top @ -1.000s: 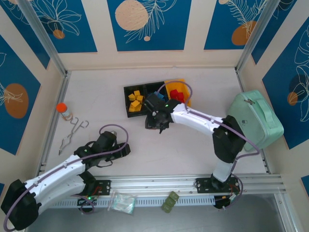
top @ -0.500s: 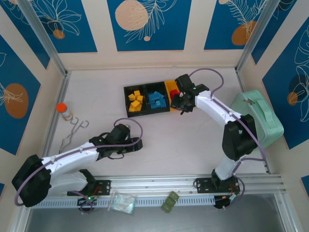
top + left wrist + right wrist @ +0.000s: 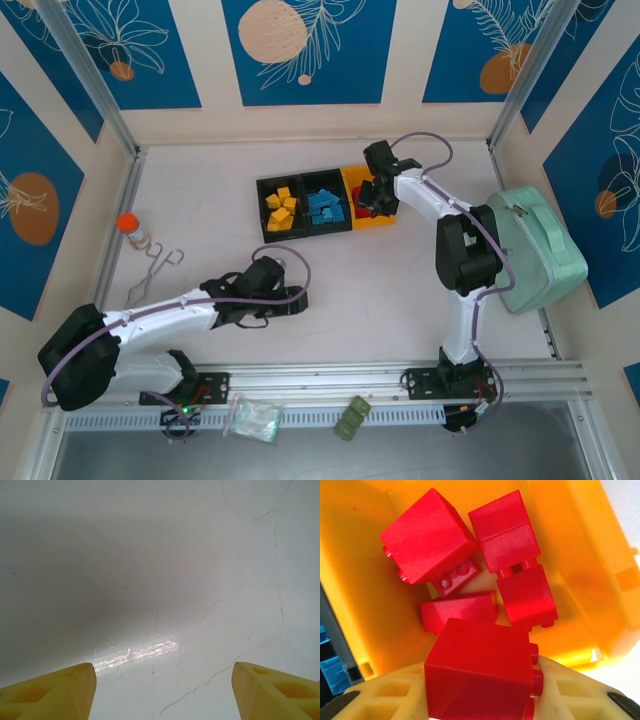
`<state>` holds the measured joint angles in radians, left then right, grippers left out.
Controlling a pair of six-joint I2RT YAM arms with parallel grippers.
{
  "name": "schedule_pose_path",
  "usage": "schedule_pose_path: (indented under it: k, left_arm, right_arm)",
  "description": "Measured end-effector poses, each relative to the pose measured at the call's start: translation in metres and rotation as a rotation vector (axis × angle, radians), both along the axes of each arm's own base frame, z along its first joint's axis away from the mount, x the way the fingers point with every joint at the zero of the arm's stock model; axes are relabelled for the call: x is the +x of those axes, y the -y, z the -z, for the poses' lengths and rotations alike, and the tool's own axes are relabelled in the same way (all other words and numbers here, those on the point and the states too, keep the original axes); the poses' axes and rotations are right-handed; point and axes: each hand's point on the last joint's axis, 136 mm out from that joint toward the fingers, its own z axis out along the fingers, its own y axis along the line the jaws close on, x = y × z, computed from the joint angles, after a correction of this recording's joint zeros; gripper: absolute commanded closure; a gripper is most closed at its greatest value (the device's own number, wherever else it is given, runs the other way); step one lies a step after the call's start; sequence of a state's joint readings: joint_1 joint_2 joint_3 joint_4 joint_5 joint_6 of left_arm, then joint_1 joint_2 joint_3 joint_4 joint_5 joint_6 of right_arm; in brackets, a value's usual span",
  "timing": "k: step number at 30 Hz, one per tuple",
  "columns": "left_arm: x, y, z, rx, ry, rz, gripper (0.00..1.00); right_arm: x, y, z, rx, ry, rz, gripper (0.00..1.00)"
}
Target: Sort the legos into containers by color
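Note:
My right gripper is shut on a red lego and hangs just above the yellow-orange container. Several red legos lie loose inside that container. From above, the right gripper sits over the yellow-orange container at the right end of the row. The middle black container holds blue legos. Yellow legos fill the left black one. My left gripper is open over bare table in front of the row, its yellow fingers wide apart with nothing between them.
An orange-capped bottle and metal tongs lie at the left. A mint-green case stands at the right edge. An olive-green toy and a plastic bag rest on the near rail.
My right gripper has swung from in front of the containers back and right to above the yellow-orange one, with the red lego in it. The left arm has reached further right.

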<state>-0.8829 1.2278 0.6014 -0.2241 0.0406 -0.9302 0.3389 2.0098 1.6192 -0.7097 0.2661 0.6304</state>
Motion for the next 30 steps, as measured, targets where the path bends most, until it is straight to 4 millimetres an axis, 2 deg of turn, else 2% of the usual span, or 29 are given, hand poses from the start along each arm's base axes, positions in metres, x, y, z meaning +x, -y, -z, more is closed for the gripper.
schedule_pose_path:
  k: [6, 16, 24, 27, 30]
  left_arm:
    - [0.001, 0.000, 0.000, 0.004, 0.005, -0.003, 0.28]
    - [0.001, -0.001, 0.000, 0.007, 0.010, -0.005, 0.28]
    - [0.003, -0.007, -0.003, 0.022, 0.026, -0.026, 0.26]
    - [0.005, -0.017, -0.007, 0.046, 0.047, -0.055, 0.18]
    - [0.008, -0.032, -0.010, 0.084, 0.064, -0.092, 0.06]
  right_arm:
    - [0.006, 0.001, -0.006, -0.015, 0.024, 0.001, 0.41]
    - [0.003, 0.001, -0.011, -0.038, 0.043, -0.004, 0.39]
    - [-0.024, 0.006, -0.051, -0.013, 0.120, -0.023, 0.37]
    - [-0.043, 0.013, -0.062, -0.004, 0.155, -0.029, 0.29]
    - [-0.064, 0.021, -0.065, -0.001, 0.175, -0.038, 0.24]
